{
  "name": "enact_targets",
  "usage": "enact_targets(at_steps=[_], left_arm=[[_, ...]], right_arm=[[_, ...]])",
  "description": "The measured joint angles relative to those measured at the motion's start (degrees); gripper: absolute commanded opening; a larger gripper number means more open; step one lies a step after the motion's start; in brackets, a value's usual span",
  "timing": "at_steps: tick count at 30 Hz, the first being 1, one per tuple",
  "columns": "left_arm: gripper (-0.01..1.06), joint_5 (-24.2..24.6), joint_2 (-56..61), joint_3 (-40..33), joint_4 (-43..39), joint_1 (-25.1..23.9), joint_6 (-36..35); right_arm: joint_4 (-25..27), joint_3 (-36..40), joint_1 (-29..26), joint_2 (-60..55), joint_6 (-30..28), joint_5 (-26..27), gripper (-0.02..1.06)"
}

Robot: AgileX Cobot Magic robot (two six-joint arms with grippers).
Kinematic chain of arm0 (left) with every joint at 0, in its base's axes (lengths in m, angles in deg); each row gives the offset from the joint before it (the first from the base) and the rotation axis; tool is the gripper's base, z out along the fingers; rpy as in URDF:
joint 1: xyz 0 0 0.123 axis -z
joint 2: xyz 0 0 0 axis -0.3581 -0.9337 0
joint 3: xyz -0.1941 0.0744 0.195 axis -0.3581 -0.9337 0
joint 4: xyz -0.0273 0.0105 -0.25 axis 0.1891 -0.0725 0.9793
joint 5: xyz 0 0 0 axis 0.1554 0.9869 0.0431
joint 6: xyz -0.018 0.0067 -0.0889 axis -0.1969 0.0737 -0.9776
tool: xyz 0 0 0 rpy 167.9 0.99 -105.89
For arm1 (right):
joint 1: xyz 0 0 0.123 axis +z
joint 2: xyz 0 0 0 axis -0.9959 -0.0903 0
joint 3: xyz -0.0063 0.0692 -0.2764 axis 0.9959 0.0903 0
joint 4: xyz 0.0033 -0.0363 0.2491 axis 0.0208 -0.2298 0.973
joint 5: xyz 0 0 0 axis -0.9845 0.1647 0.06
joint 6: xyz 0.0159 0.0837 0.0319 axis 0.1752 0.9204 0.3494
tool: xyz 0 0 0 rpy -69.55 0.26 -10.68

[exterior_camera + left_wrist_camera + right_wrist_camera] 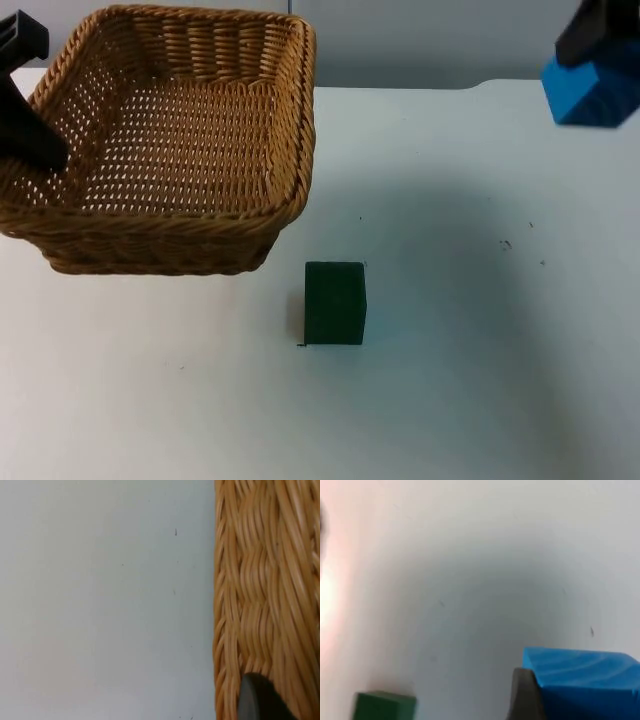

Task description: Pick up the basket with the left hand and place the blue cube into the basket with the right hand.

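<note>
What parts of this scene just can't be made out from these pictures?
- Left end effector: top view, its upper part cut off by the edge; its hold on the wicker basket hidden by the rim.
- Blue cube: top view, partly cut off by the edge; the right end effector covers its top.
- Green cube: right wrist view, cut off by the edge.

basket (170, 150) — tan wicker | cube (598, 92) — blue | block (335, 303) — dark green

A dark green cube (335, 303) stands alone on the white table (480, 380).
</note>
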Motion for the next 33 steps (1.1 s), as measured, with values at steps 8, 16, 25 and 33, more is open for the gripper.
enact_targets(at_steps=[8,16,25,33], left_arm=[[0.0,0.0,0.0,0.0,0.1,0.0,0.0],[0.0,-0.2,0.0,0.0,0.1,0.0,0.0],[0.0,-0.3,0.0,0.0,0.1,0.0,0.0],[0.0,-0.3,0.0,0.0,0.5,0.0,0.0]], right_arm=[[0.6,-7.7,8.5,2.1,-0.4,0.6,0.0],[0.8,-13.1,17.2,-2.7,-0.4,4.2,0.0],[1.1,-21.9,23.3,-13.6,-0.4,4.5,0.0],[1.1,-28.8,26.0,-22.4,-0.5,3.5,0.0]])
